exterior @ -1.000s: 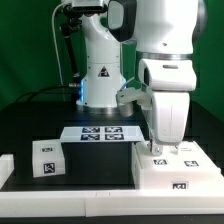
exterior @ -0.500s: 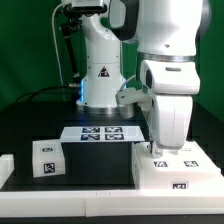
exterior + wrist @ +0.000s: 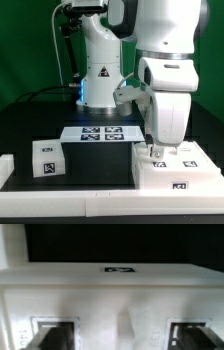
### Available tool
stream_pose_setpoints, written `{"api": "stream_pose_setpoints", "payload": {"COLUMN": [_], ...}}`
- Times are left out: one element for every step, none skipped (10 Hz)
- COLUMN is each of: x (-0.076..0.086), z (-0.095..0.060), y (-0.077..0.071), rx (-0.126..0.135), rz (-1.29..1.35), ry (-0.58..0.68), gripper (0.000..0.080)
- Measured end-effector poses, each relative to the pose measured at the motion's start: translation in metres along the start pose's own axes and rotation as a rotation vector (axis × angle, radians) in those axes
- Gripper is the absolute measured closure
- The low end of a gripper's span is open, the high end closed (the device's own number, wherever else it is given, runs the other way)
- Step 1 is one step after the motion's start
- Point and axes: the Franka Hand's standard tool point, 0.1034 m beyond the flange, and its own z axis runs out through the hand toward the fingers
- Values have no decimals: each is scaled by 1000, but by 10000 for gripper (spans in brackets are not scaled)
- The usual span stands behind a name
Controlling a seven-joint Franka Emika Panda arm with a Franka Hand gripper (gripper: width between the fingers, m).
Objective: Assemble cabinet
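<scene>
The cabinet [image 3: 182, 172] is a large white box with black-and-white tags, lying on the black table at the exterior view's lower right. My gripper [image 3: 159, 151] points straight down at the cabinet's top near its left end, with the fingertips at or just above the surface. In the wrist view the cabinet [image 3: 110, 288] fills most of the picture, with one tag [image 3: 120, 270] near its far edge. The dark fingers [image 3: 55, 333] stand wide apart on either side of my gripper [image 3: 125, 336], open, with nothing held between them.
A small white two-tag cube [image 3: 45, 160] sits at the exterior view's left. The marker board [image 3: 100, 133] lies flat behind the cabinet. A white piece [image 3: 5, 168] shows at the left edge. The arm's base [image 3: 100, 70] stands at the back.
The hand has shifted slightly down and toward the exterior view's left over the cabinet. Nothing else has moved.
</scene>
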Motion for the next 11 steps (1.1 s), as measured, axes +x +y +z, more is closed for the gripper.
{"api": "stream_pose_setpoints", "payload": {"x": [-3, -6, -12, -16, -18, -19, -15, -10, -5, -3, -3], "z": [-4, -8, -13, -19, -23, -25, -25, -25, -24, -21, -22], "y": [1, -2, -9, -18, -30, -41, -52, -61, -68, -72, -71], "rx": [-14, -36, -68, -112, -149, -165, -182, -209, -237, -235, -237], "rz": [0, 7, 22, 65, 98, 124, 181, 227, 248, 252, 258], "ry": [2, 8, 17, 31, 46, 55, 75, 100, 127, 132, 133], "gripper": [150, 45, 14, 14, 3, 2, 2, 2, 2, 2, 2]}}
